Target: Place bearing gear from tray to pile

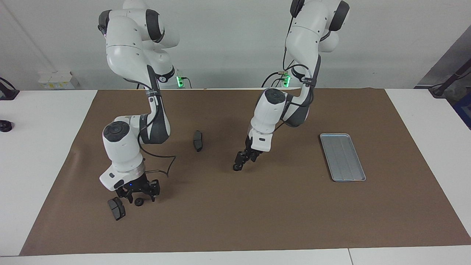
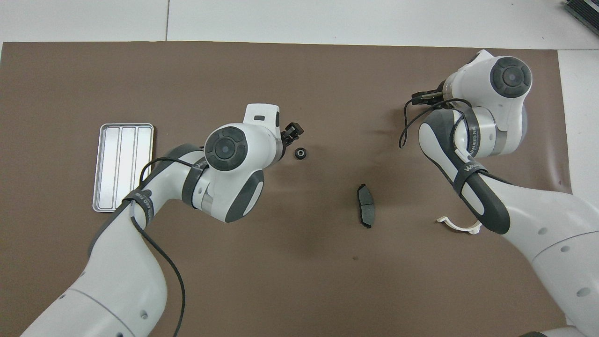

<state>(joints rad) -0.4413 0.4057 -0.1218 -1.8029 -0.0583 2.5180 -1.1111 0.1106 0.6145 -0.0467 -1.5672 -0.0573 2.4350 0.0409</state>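
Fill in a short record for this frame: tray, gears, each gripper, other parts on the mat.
tray: no gear on it, toward the left arm's end of the table
left gripper: low over the middle of the mat, beside one gear
right gripper: open, low over a second gear lying on the mat
black pads: one beside the second gear, one nearer to the robots
white bracket: partly hidden under the right arm
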